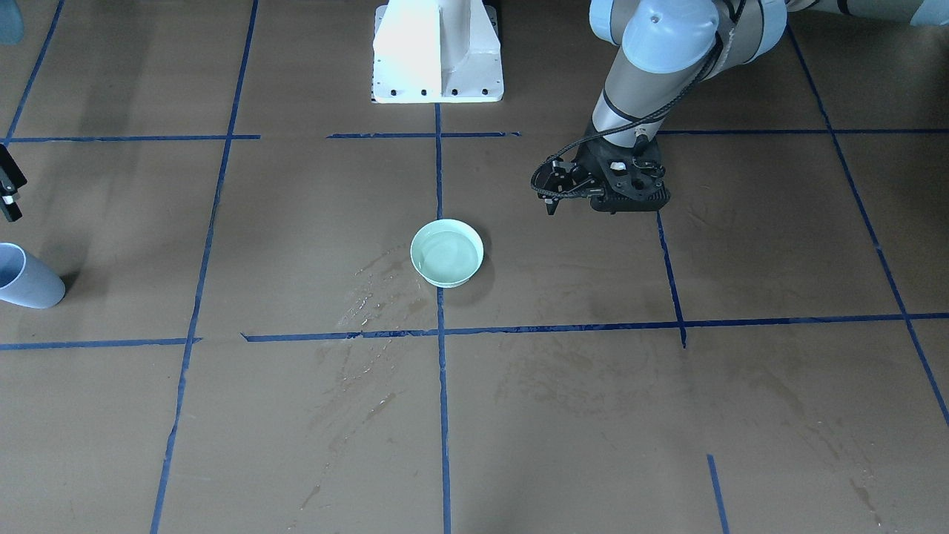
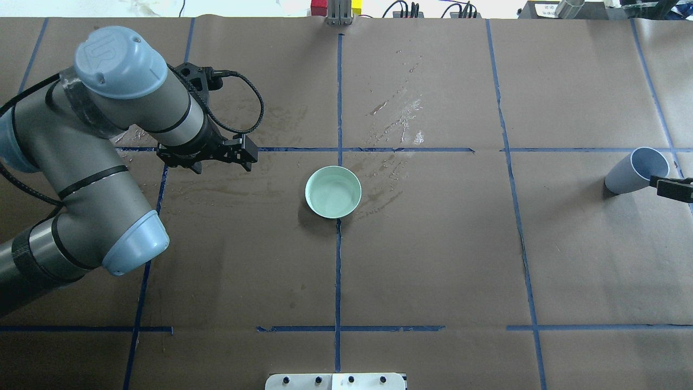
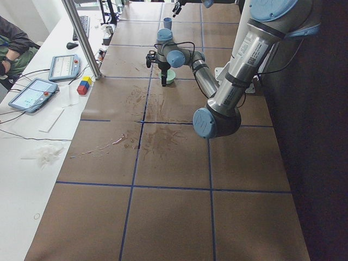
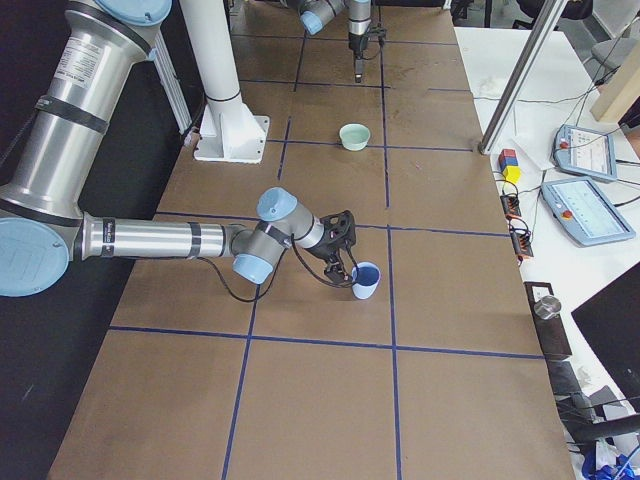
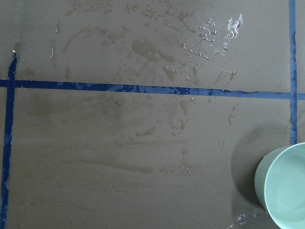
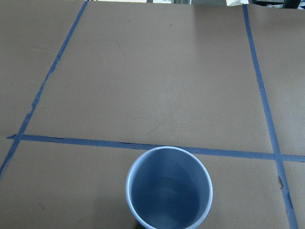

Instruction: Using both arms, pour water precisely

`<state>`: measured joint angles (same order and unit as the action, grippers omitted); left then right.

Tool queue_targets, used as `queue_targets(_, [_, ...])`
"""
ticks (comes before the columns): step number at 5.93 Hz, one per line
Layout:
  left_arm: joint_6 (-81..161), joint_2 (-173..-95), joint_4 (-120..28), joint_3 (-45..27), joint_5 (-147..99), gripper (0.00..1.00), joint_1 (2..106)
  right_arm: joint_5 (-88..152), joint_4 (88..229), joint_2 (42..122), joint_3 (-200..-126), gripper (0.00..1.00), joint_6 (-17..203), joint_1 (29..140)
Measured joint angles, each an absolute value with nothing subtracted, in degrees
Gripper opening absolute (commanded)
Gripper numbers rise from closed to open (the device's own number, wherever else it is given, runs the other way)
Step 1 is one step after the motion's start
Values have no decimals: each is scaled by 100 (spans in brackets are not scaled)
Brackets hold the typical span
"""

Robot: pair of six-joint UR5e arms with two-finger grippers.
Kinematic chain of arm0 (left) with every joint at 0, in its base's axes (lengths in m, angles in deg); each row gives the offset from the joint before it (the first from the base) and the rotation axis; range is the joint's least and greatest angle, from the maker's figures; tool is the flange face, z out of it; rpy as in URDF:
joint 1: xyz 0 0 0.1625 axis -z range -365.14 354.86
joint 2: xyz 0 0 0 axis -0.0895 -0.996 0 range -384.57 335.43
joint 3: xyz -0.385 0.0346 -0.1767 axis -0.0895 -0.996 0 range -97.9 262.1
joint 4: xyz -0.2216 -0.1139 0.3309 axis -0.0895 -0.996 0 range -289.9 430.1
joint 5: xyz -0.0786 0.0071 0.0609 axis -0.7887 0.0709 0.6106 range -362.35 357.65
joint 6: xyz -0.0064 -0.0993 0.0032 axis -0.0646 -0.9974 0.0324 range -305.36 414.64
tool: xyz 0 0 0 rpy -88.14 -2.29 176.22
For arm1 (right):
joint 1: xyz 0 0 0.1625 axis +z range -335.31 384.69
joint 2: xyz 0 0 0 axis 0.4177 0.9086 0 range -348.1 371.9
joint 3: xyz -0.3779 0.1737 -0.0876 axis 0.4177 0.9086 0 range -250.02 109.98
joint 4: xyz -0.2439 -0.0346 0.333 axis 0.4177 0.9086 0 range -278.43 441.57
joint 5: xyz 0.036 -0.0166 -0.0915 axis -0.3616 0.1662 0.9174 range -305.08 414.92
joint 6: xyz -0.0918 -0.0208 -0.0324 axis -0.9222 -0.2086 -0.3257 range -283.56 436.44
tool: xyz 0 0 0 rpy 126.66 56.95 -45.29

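Note:
A pale green bowl (image 1: 448,280) stands near the table's middle and holds clear water (image 2: 333,192). It also shows at the lower right of the left wrist view (image 5: 286,191). My left gripper (image 2: 222,162) hangs above the board to the bowl's left, apart from it, and looks open and empty. A light-blue cup (image 2: 633,170) stands upright at the table's right end and fills the bottom of the right wrist view (image 6: 169,191). My right gripper (image 2: 671,187) is right beside its rim on the robot's side. It does not grip the cup, and I cannot tell whether water is inside.
Shiny wet streaks (image 2: 400,119) lie on the brown board beyond the bowl and under the left gripper (image 5: 190,62). The white pedestal (image 1: 437,52) stands at the robot's edge. Tablets (image 4: 585,150), coloured blocks (image 4: 510,165) and a metal post (image 4: 520,80) are on the operators' side.

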<state>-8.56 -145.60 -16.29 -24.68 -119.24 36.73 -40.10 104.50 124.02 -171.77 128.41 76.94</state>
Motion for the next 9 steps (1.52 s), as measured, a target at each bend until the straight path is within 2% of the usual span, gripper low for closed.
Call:
queue_targets(5, [-856,-14551,-1629,-2469,-11924,100,3661,-2269,9640,12234,-16263,100,13302,6449])
queue_targets(9, [-858,-14551,-1629,-2470,-11924,100,3661,-1431,9318,11830,-15665,100,13303,6212])
